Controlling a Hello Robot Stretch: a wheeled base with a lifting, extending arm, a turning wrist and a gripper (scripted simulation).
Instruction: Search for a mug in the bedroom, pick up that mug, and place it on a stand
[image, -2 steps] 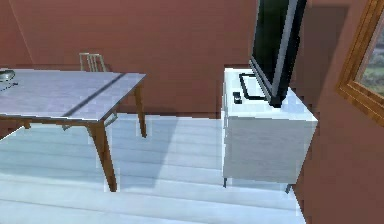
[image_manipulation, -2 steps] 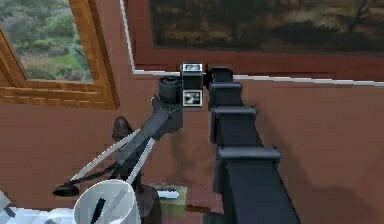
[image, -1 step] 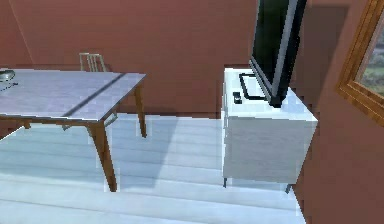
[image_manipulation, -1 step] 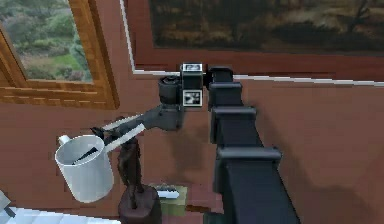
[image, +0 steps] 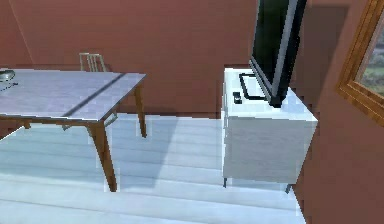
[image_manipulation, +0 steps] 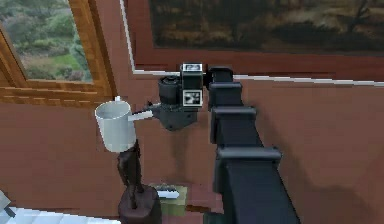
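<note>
The jaws' setting cannot be told, yet the dark two-finger gripper (image_manipulation: 148, 114) holds the white ceramic mug (image_manipulation: 114, 126) upright, clear of every surface, above a slim dark statuette (image_manipulation: 129, 178), probably this high so as to clear it. Ahead, the white box-shaped stand (image: 265, 140) bearing a black flat television (image: 272, 45) looks the likely destination.

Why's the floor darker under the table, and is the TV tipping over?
Forward view: the darker patch on the floor is the shadow of the table; the television leans only in the picture, near its edge, and isn't tipping. Arm side view: the white mug stands out bright against the dull reddish wall.
</note>
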